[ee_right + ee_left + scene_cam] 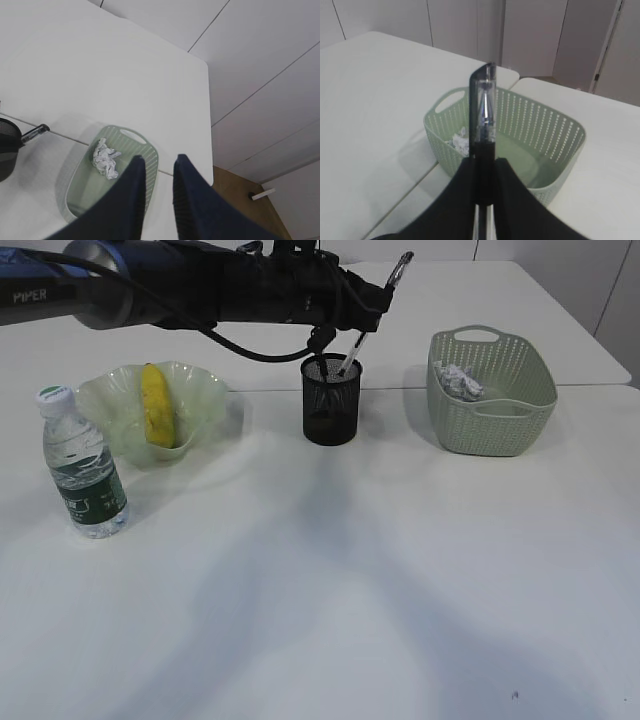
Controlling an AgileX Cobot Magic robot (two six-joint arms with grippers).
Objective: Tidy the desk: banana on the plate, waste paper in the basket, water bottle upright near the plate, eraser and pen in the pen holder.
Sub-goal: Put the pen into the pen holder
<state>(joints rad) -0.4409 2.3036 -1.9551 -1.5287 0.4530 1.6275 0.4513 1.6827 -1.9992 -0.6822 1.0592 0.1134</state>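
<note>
Above the black mesh pen holder [331, 400], the pen [372, 318] is held at a slant by the left gripper [372, 302], its lower end inside the holder's mouth and its clipped top pointing up and to the right. The left wrist view confirms the grip: both fingers [512, 200] are clamped on the barrel, with the clear upper section standing out beyond them. Whether the eraser lies in the holder cannot be told; the interior appears too dark.

Left of the holder, the banana [156, 405] lies in the pale green plate [205, 390]. The water bottle [82, 465] stands upright just in front of the plate's left edge, cap on.

Right of the holder, well apart from it, sits the green basket [520, 420], with crumpled waste paper [461, 381] in its left end. The right gripper [159, 172] hangs high above the basket, jaws slightly parted and holding nothing.

All items but the pen rest on the white table [320, 580].
</note>
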